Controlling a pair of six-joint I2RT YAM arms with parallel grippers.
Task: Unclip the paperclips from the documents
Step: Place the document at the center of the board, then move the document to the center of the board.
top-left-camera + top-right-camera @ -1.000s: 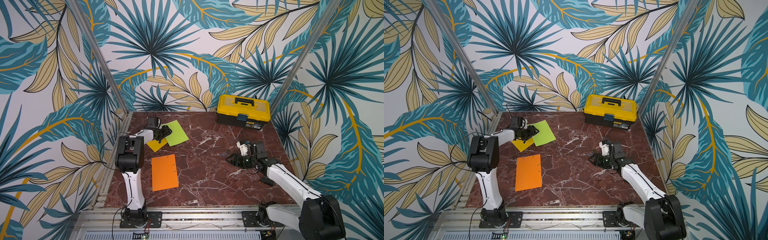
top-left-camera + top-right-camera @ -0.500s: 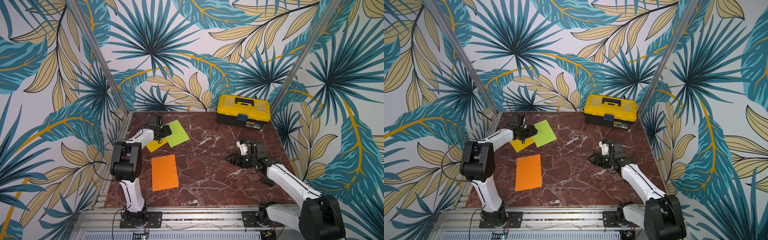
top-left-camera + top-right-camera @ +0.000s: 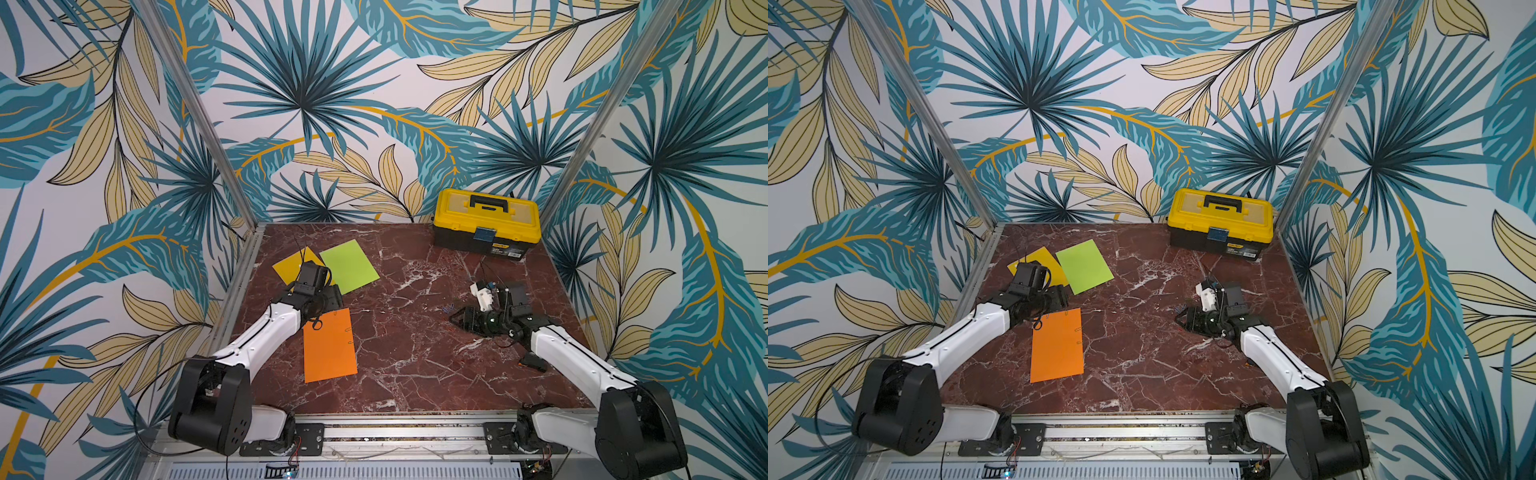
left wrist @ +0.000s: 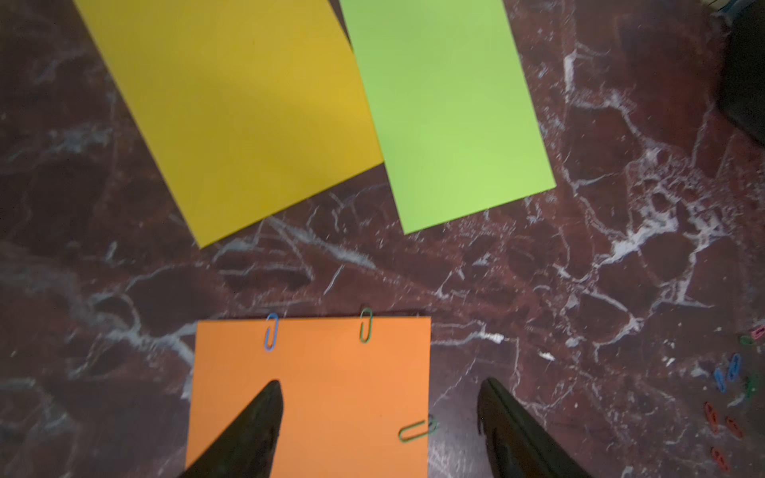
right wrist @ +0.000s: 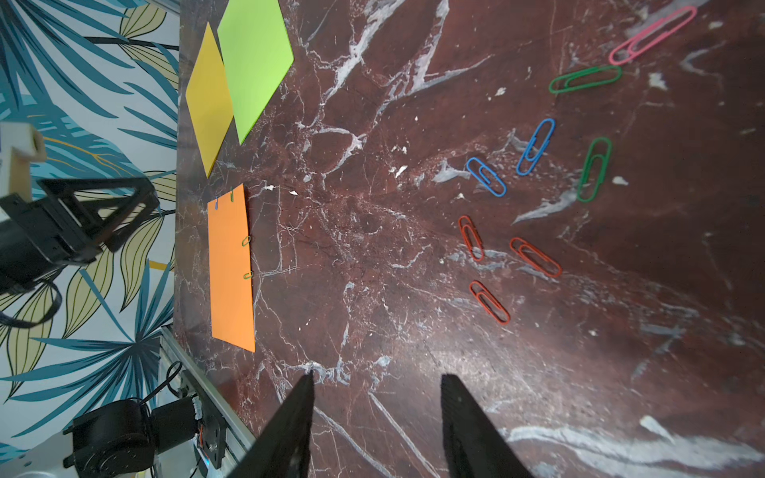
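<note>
**Left fingers (image 3: 332,297) wide open over orange sheet (image 4: 331,372); right fingers (image 3: 462,323) apart, empty**

Left fingers: spread wide, nothing held. In left wrist view one finger hangs over the orange sheet, the other over bare table (image 4: 579,269) just past the sheet's long side edge. Can't tell if tips touch paper.

Orange sheet: flat, front-left part of table, nearest of the 3 docs. 4 clips on it:
- blue clip (image 4: 271,337) + green clip (image 4: 365,325) on the short far edge
- side clip (image 4: 416,430), green, on the long edge twd table centre; sits btwn the two fingers in wrist view
- 2nd side clip (image 5: 247,275), also green, further along that same edge, nearer the front

Yellow sheet (image 4: 232,103) + green sheet (image 4: 447,111): flat, beyond the orange one, back-left of table, side by side, green lapping over yellow's edge. Strip of bare table btwn them and orange.

Right fingers: moderately apart, nothing btwn them, low over bare table right of centre, pointing twd table centre. Well apart from all 3 docs.

Loose clips (image 5: 535,256): scattered on bare table near right fingers: 3 red, 2 blue, 2 green, 1 pink.

Toolbox (image 3: 486,222): yellow/black, lid down, back-right corner.
</note>
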